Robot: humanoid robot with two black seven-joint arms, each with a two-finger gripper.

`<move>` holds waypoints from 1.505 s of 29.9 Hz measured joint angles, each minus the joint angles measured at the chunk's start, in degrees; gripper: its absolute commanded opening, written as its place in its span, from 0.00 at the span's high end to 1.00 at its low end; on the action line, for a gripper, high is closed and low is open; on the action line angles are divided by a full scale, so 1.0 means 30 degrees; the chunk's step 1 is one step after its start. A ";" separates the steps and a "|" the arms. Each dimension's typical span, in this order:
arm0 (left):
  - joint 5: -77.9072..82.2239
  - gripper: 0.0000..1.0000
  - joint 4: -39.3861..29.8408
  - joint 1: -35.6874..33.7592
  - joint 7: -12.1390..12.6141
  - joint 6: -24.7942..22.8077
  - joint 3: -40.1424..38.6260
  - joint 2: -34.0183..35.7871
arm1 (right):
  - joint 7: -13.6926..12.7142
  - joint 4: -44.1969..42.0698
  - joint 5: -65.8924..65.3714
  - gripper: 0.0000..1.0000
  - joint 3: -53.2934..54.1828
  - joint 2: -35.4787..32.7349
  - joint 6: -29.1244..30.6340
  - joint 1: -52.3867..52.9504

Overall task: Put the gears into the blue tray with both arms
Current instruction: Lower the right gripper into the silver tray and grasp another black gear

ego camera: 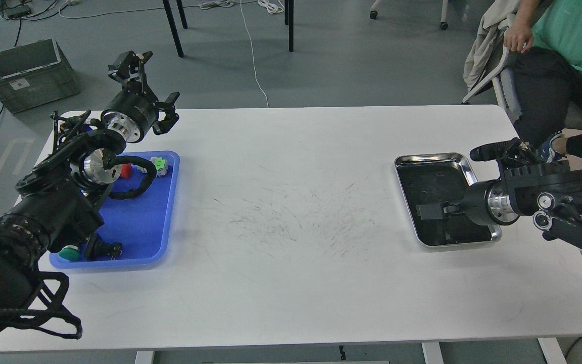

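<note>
The blue tray [167, 202] lies at the table's left side, and my left arm crosses over its back half. My left gripper [149, 81] is raised above the table's back left corner, behind the tray, open and holding nothing. My right gripper [430, 211] reaches in from the right, low over the dark floor of the steel tray [432, 157]. Its fingers are dark against that floor, so I cannot tell whether they are open or shut. The gears are hidden from view.
In the blue tray are several push-button switches: a red-capped one [126, 171], a green connector piece [160, 165] and a green-capped one [70, 253]. A seated person [564, 30] is at the back right. A grey crate [28, 73] stands on the floor, back left.
</note>
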 measured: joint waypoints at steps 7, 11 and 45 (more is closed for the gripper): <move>0.0072 0.02 0.0000 0.0197 0.0000 -0.0009 0.0007 0.0023 | 0.0004 -0.1039 -0.0485 0.04 -0.0183 0.0547 -0.0397 -0.0284; 0.0075 0.02 -0.0002 0.0198 0.0000 -0.0018 0.0026 0.0045 | 0.0017 -0.1687 -0.0787 0.06 -0.0189 0.0564 -0.0612 -0.0561; 0.0091 0.02 0.0025 0.0564 0.0002 -0.0033 0.0053 0.0223 | 0.0035 -0.1773 -0.0928 0.98 -0.0217 0.0998 -0.1055 -0.0927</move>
